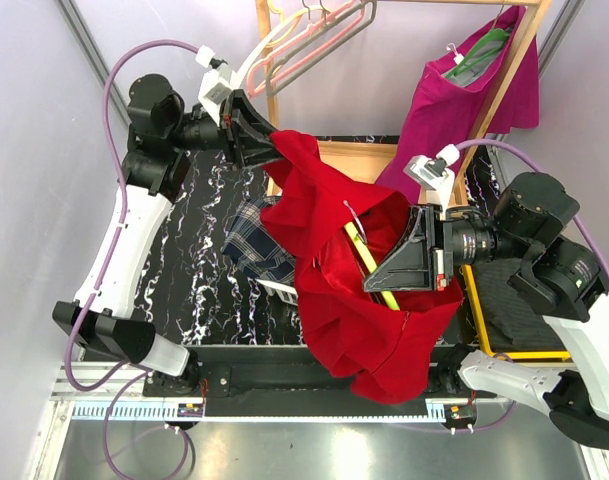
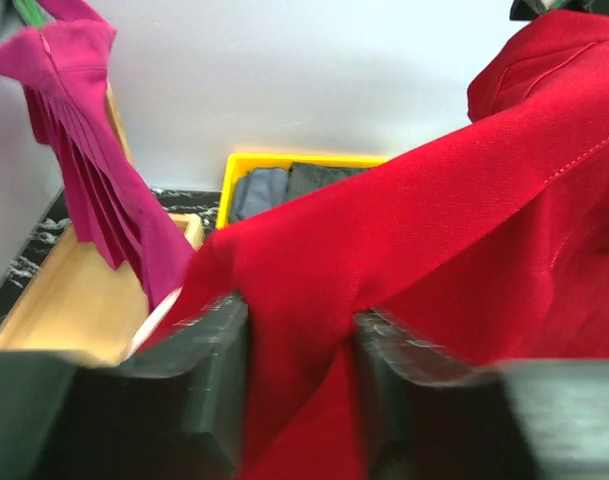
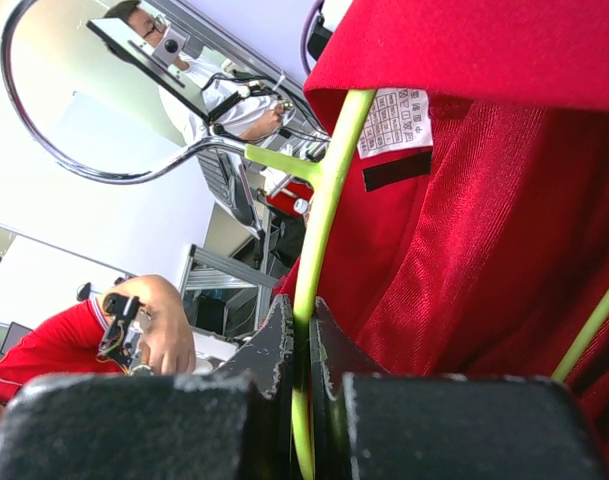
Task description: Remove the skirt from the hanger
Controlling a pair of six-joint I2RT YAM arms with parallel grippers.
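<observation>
While the right gripper (image 3: 302, 350) pinches shut on the green hanger (image 3: 327, 190), the left gripper (image 2: 299, 360) is closing on a fold of the red skirt (image 2: 464, 220). Skirt draped between both arms above the marbled table (image 1: 199, 290), hanger inside it. Plaid cloth (image 1: 252, 245) just beside, on table.

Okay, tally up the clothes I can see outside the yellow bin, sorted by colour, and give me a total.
Red: 1, the red fabric skirt on the lime-green plastic hanger
Magenta: 1, the pleated magenta skirt hanging at the back
Blue plaid: 1, the blue plaid garment partly hidden by the red one
Total: 3
</observation>
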